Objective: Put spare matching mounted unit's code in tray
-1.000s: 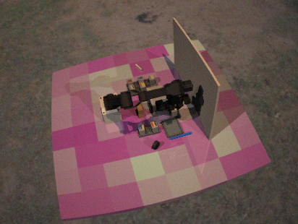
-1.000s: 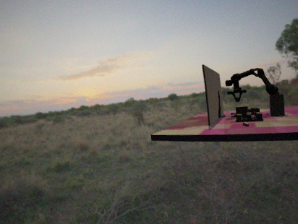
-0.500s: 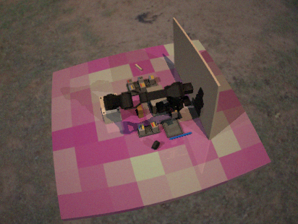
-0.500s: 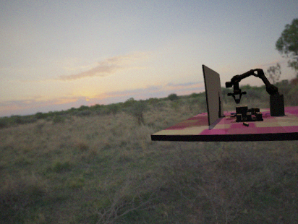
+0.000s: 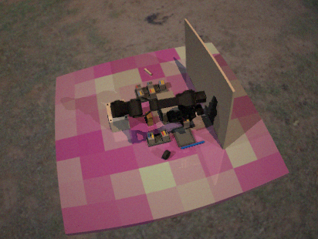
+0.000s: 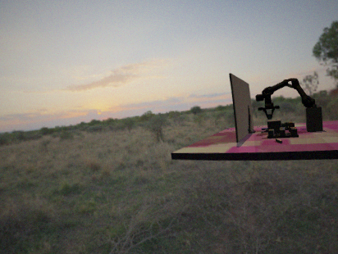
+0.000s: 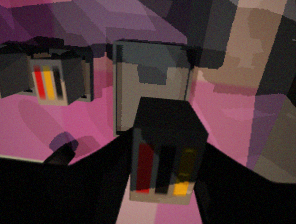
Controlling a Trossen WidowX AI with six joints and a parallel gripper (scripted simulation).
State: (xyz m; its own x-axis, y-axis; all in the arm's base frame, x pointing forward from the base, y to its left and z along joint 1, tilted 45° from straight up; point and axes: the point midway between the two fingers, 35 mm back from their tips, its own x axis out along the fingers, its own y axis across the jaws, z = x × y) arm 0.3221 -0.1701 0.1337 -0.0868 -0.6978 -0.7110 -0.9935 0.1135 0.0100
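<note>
My gripper [image 5: 187, 122] [image 6: 269, 116] [image 7: 161, 135] is shut on a dark grey block, the spare [image 7: 165, 120], with red, black and yellow bars on its pale face. It is held in the air; in the wrist view it overlaps the near edge of the tray [image 5: 185, 137] [image 7: 117, 95]. The tray is a flat grey rectangle with a thin dark rim, and no part shows in it. Left of it in the wrist view, another spare [image 7: 50, 80] with red, yellow and black bars stands in a rack. I cannot make out the mounted unit's printed code.
A two-part rack [image 5: 159, 143] stands beside the tray, and more spares [image 5: 151, 90] stand behind the arm. A blue stick [image 5: 192, 145] lies along the tray's edge. A small dark object [image 5: 166, 154] [image 7: 61, 154] lies nearby. A tall panel [image 5: 208, 81] [image 6: 241, 107] stands beyond the gripper.
</note>
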